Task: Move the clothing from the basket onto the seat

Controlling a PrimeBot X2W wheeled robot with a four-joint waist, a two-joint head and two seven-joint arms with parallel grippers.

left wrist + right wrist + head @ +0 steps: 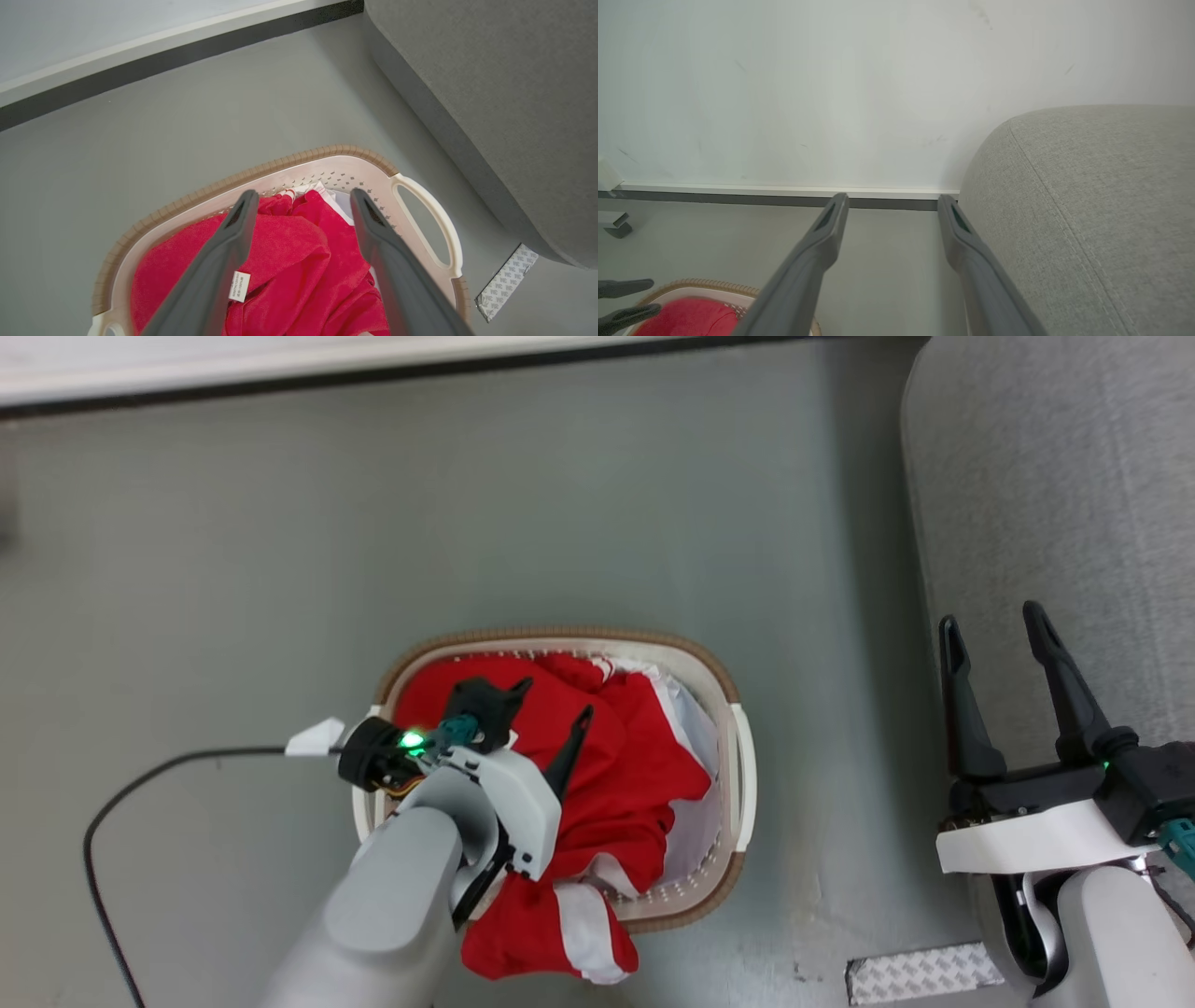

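Left gripper [555, 698]: closest item to my head camera, on its pale forearm. Fingers spread wide and released, grasping nothing, poised over the red heap. I cannot tell whether the tips touch the cloth.

Clothing [635, 756]: bright red fabric with white panels, crumpled, filling most of the basket [560, 637]. One red fold with a white stripe [583, 933] hangs over the near rim onto the floor [467, 523]. I note a small white label [239, 286] beside the left finger in the left wrist view.

Basket: oval, cream, perforated walls, brown rim, white side handles. It stands on the floor to the left of the seat [1055, 476], apart from it.

Seat: grey woven sofa, at the right, bare where I can see it.

Right gripper [990, 616]: fingers parted and empty, at the near left edge of the seat.

Sundries: black cable [140, 784] trailing left from the left gripper; silver patterned strip [920, 973] on the floor by the seat's near corner.
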